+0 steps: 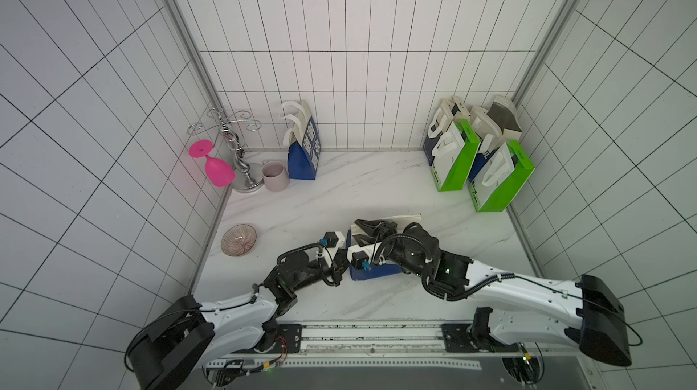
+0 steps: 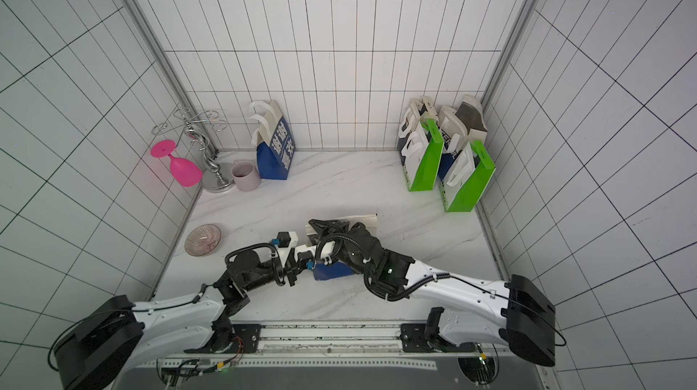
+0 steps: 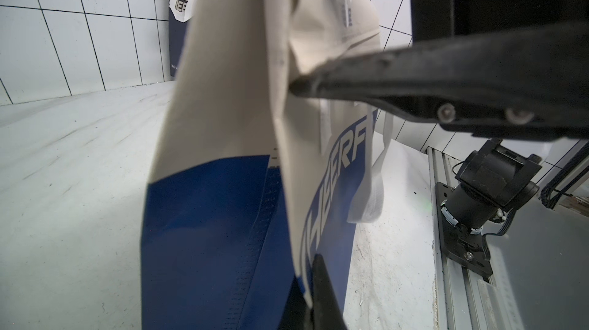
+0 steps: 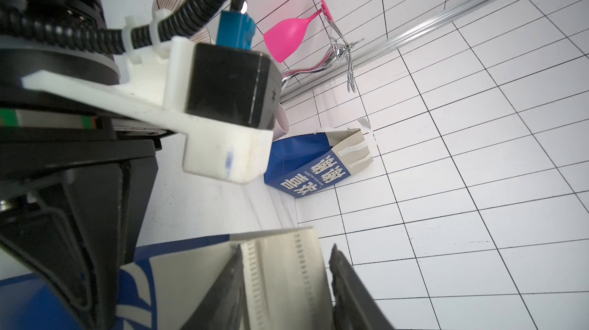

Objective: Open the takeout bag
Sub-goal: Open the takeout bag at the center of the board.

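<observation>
the takeout bag (image 1: 373, 274), blue at the bottom and cream at the top, sits in the near middle of the white marble table (image 1: 358, 188), between the two arms. in both top views most of it is hidden under the wrists. only its blue base shows toward the near side, and a strip of its cream top toward the far side.

the left gripper (image 3: 314, 280) reaches in from the left with its fingers closed on the bag's side panel. in the left wrist view one dark finger presses against the cream and blue paper low down. a white handle loop (image 3: 369, 197) hangs against the bag's printed face.

the right gripper (image 4: 286, 267) comes from the right over the bag's top. its fingers are parted and straddle the cream rim with its perforated strip. one finger (image 4: 229, 283) lies against the paper and the other stands just clear of it. from the left wrist view, one of its black fingers points its tip at a cream fold near the bag's top.

a second blue bag (image 1: 301, 158) stands against the far wall, left of centre. just to its left stands a pale mug (image 1: 274, 175), then a silver rack (image 1: 237, 150) in the far left corner with a pink goblet (image 1: 215, 167) tilted at it. a ribbed bowl (image 1: 238, 240) lies by the left wall, nearer in. several green and dark bags (image 1: 456, 165) stand crowded in the far right corner.
</observation>
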### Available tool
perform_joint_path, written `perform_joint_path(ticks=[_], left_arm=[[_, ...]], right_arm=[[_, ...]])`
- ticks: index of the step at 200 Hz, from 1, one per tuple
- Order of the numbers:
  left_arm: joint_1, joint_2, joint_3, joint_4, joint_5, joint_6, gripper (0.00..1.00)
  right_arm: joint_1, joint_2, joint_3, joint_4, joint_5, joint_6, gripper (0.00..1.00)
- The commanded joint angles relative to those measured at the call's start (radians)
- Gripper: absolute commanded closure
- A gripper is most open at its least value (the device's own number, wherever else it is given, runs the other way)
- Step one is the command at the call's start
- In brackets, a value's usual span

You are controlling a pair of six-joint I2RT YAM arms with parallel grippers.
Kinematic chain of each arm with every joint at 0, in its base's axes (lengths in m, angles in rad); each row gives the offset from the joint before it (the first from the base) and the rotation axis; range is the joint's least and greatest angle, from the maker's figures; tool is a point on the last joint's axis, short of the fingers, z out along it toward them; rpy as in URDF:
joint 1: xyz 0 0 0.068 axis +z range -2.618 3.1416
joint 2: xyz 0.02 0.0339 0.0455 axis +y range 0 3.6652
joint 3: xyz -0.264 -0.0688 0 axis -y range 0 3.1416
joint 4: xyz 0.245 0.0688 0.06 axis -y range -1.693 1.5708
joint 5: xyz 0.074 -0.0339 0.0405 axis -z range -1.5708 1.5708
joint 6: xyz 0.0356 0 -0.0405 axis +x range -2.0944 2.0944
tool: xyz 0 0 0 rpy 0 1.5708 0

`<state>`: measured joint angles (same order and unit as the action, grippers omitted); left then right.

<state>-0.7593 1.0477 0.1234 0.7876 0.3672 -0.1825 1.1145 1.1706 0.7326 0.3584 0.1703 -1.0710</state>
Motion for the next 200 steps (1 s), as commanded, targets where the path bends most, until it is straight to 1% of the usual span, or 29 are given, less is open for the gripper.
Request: perform_joint_path(ticks=[1, 13, 27, 50, 81, 131, 159, 178, 200], left_arm=[[-0.01, -0.006, 0.024, 0.003, 0.016, 0.018, 1.0], [-0.009, -0.006, 0.025, 0.001, 0.016, 0.018, 1.0], [-0.011, -0.003, 0.025, 0.003, 0.016, 0.018, 1.0], [-0.012, -0.003, 0.026, 0.001, 0.016, 0.018, 1.0], [-0.012, -0.006, 0.026, -0.001, 0.015, 0.018, 1.0], [-0.014, -0.007, 0.027, -0.002, 0.014, 0.014, 1.0], [-0.014, -0.011, 0.028, -0.005, 0.014, 0.012, 1.0], [-0.016, -0.014, 0.028, -0.007, 0.015, 0.012, 1.0], [-0.016, -0.014, 0.028, -0.008, 0.013, 0.01, 1.0]], right_arm=[[0.006, -0.002, 0.073, 0.064, 0.045, -0.037, 0.61], [0.005, -0.003, 0.066, 0.069, 0.048, -0.041, 0.63], [0.008, -0.005, 0.052, 0.093, 0.056, -0.041, 0.63], [0.008, -0.021, 0.031, 0.1, 0.05, -0.037, 0.56], [0.008, -0.039, 0.003, 0.112, 0.054, -0.059, 0.56], [0.009, -0.073, -0.04, 0.114, 0.011, -0.036, 0.66], [0.008, -0.09, -0.056, 0.089, -0.009, -0.004, 0.76], [0.008, -0.098, -0.058, 0.059, -0.015, 0.01, 0.8], [0.01, -0.116, -0.071, 0.039, -0.037, 0.029, 0.78]])
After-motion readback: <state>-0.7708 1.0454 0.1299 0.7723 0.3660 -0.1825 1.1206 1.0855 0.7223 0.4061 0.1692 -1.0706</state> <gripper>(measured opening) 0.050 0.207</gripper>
